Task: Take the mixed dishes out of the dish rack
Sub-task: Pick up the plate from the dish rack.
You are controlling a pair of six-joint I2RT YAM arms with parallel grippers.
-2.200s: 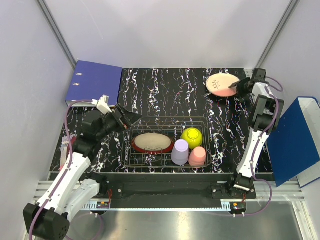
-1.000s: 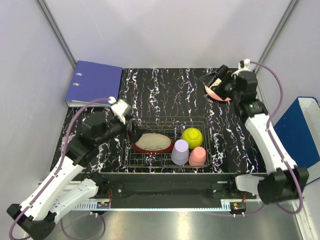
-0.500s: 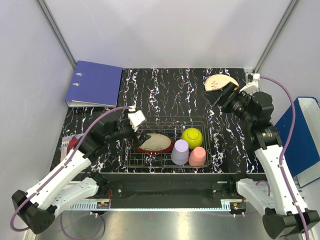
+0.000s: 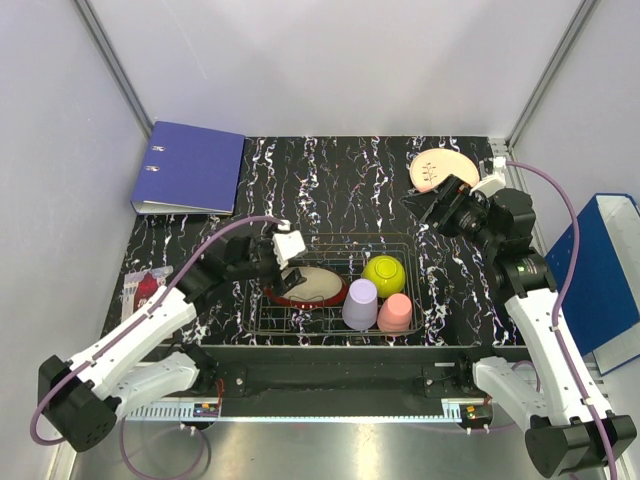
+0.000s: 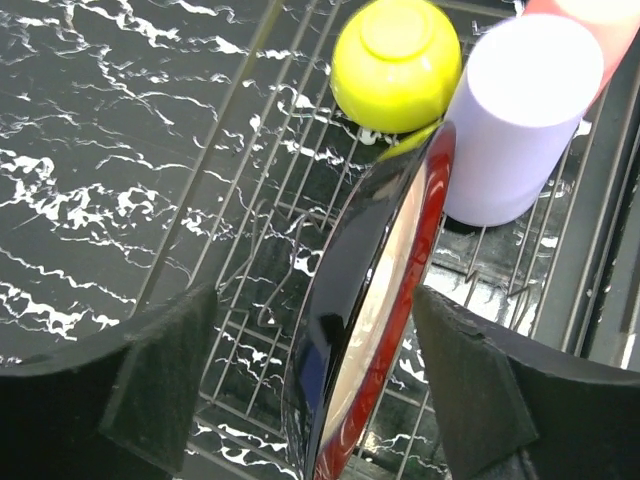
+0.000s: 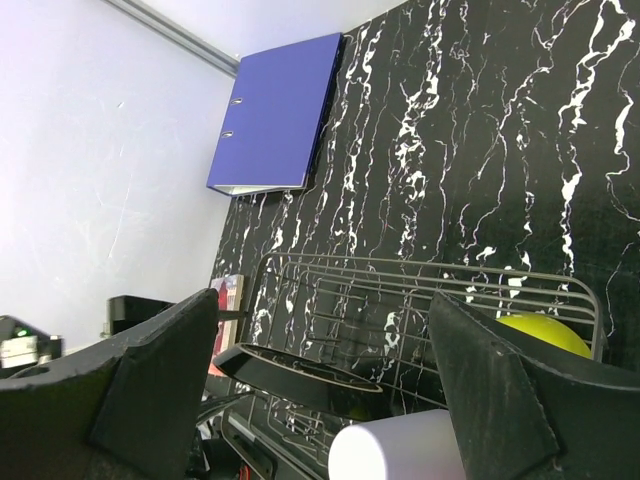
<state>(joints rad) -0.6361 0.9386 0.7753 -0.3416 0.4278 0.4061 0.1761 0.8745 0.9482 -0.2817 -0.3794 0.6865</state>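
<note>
My left tool (image 5: 315, 385) straddles the red-rimmed plate (image 5: 390, 250) in the dish rack (image 4: 330, 238), spread wide, not quite touching I think; right tool (image 6: 325, 390) hangs unclenched, empty.

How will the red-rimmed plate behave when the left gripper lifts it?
The red-rimmed plate looks glossy, so it may slip from the left gripper. It seems rigid, unlikely to flex. Tilted on edge in the dish rack, it could swing into the lavender cup beside it.

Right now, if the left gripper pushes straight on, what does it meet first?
The red-rimmed plate, standing on edge between the open fingers of the left gripper. The lavender cup lies beyond it; depth there is unclear.
</note>
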